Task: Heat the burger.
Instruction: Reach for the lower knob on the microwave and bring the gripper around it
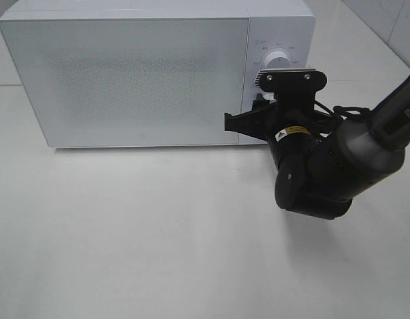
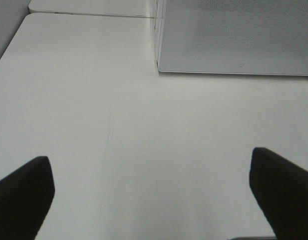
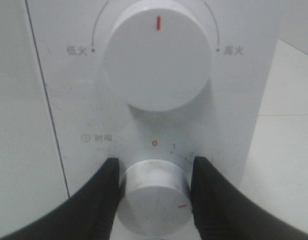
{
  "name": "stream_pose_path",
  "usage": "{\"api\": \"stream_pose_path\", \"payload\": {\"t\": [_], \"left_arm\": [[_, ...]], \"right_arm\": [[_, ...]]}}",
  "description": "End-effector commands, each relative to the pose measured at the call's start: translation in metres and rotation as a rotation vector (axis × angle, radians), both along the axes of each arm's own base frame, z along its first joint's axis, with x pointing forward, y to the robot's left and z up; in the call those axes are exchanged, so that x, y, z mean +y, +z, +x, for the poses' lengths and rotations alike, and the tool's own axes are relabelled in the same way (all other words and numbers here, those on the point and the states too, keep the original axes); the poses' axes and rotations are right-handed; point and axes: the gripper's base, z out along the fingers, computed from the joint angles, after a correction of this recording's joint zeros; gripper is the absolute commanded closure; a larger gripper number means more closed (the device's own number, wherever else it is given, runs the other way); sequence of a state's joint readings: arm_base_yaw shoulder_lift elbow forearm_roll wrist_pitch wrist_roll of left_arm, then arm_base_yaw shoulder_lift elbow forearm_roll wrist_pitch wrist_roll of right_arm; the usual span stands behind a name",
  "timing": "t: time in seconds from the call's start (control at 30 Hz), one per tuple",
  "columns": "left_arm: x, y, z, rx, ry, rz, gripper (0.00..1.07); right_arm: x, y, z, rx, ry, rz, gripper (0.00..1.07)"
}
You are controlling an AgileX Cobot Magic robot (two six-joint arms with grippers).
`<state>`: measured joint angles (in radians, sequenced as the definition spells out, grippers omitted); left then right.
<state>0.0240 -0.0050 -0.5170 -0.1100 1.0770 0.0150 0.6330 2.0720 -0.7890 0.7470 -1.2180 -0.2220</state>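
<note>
While the right gripper [image 3: 156, 164] pinches the lower knob [image 3: 154, 197] at bottom centre, jaws part-closed against it, left gripper [image 2: 149, 156] wide open, empty, above the table [image 2: 144, 110], microwave [image 1: 138, 73] door shut upper left, burger out of sight, place untellable.

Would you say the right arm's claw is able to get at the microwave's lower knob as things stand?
Probably yes: the right claw straddles the lower knob, its fingers against both sides, with nothing in between.

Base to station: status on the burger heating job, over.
Right end effector closed on the lower dial, turned past zero. Left end effector open above table. Burger not in view; microwave door shut. Nothing blocking the dial.
</note>
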Motion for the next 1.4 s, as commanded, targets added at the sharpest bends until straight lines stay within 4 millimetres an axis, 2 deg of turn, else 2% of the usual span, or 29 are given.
{"api": "stream_pose_path", "payload": {"t": [0.03,0.1,0.6,0.8,0.87,0.97,1.03,1.1,1.13,1.27,1.3,1.37,1.4], "left_arm": [[0.000,0.000,-0.001,-0.012,0.000,0.001,0.06],[0.000,0.000,-0.001,-0.012,0.000,0.001,0.06],[0.000,0.000,-0.001,-0.012,0.000,0.001,0.06],[0.000,0.000,-0.001,-0.012,0.000,0.001,0.06],[0.000,0.000,-0.001,-0.012,0.000,0.001,0.06],[0.000,0.000,-0.001,-0.012,0.000,0.001,0.06],[0.000,0.000,-0.001,-0.012,0.000,0.001,0.06],[0.000,0.000,-0.001,-0.012,0.000,0.001,0.06],[0.000,0.000,-0.001,-0.012,0.000,0.001,0.06],[0.000,0.000,-0.001,-0.012,0.000,0.001,0.06],[0.000,0.000,-0.001,-0.012,0.000,0.001,0.06],[0.000,0.000,-0.001,-0.012,0.000,0.001,0.06],[0.000,0.000,-0.001,-0.012,0.000,0.001,0.06]], "right_arm": [[0.000,0.005,0.003,-0.049,-0.002,0.017,0.86],[0.000,0.005,0.003,-0.049,-0.003,0.026,1.07],[0.001,0.005,0.003,-0.052,0.000,0.055,1.07],[0.002,0.006,0.003,-0.058,0.007,0.137,1.07],[0.004,0.006,0.003,-0.062,0.009,0.230,1.07],[0.004,0.006,0.003,-0.063,0.009,0.265,1.07],[0.007,0.007,0.003,-0.063,0.019,0.434,1.07],[0.008,0.007,0.003,-0.062,0.022,0.472,1.07],[0.010,0.007,0.003,-0.059,0.031,0.562,1.07],[0.012,0.008,0.003,-0.052,0.041,0.692,1.07],[0.013,0.008,0.003,-0.045,0.043,0.789,1.07],[0.014,0.008,0.003,-0.041,0.043,0.826,1.07],[0.015,0.008,0.003,-0.034,0.037,0.917,1.07]]}}
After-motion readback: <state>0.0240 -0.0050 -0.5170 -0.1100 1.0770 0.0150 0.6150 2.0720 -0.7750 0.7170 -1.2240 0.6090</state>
